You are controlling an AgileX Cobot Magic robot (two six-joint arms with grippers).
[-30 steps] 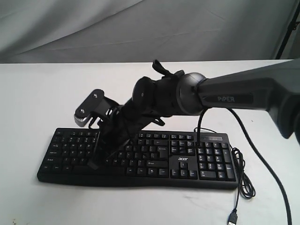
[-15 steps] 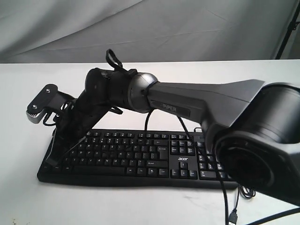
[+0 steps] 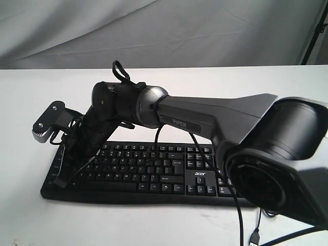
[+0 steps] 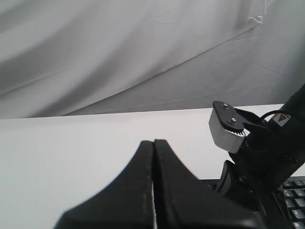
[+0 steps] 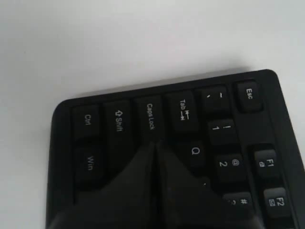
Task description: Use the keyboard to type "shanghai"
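The black keyboard (image 3: 154, 174) with its white acer logo (image 3: 198, 174) lies across the near part of the white table. My right gripper (image 3: 60, 181) reaches across to the keyboard's left end and is shut. In the right wrist view its closed tip (image 5: 155, 143) sits just below the Caps Lock key (image 5: 150, 116), beside Q (image 5: 195, 151); I cannot tell whether it touches a key. My left gripper (image 4: 153, 142) is shut on nothing above the bare table. It is out of the exterior view. The keyboard's corner (image 4: 293, 188) shows beside it.
The right arm's long grey link (image 3: 215, 120) spans the keyboard from the right. Its wrist camera (image 3: 47, 122) juts out past the keyboard's left end. The USB plug (image 3: 254, 237) lies on the table (image 3: 31, 102) at the front right. A grey backdrop hangs behind.
My right arm swung left from the keyboard's middle to its left end, then eased slightly back and lower. Its gripper stayed shut.
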